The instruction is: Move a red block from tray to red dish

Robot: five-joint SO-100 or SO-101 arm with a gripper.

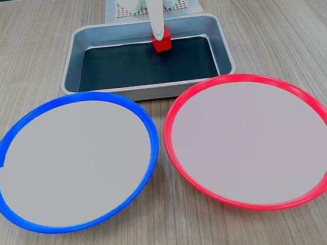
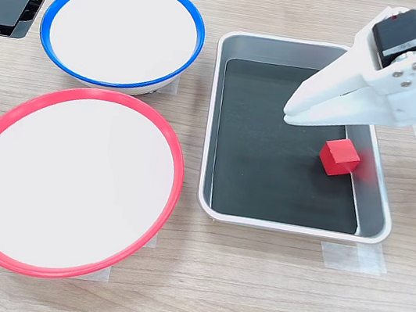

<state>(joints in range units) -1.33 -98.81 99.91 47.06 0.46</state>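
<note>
**A:** What fills the left of the second exterior view?

**B:** Two round plates on a wooden table (image 2: 248, 305); the blue-rimmed plate (image 2: 122, 32) sits at upper left, and the red dish (image 2: 69, 181), pale-faced with a bright red rim, lies below it at lower left, their rims nearly touching; both faces are bare.

**A:** And to the right?

**B:** The tray (image 2: 224, 127), a grey metal pan with a black bottom, stands in the centre-right; the red block (image 2: 340, 158) rests on that black bottom near the tray's right-hand wall, well apart from the red dish.

**A:** Where is the arm?

**B:** The white gripper (image 2: 288, 112) reaches in from the upper right of the frame, its tips above the tray's black floor, to the left of the block and just above it in the picture; its fingers look drawn close together with nothing between them, the block lying free beside them.

**A:** The first exterior view?

**B:** Blue-rimmed plate (image 1: 74, 160) lower left, red dish (image 1: 252, 140) lower right, tray (image 1: 149, 89) at top centre; the block (image 1: 161, 41) sits at the tray's far edge, with a white part of the arm (image 1: 155, 10) rising straight above it.
</note>
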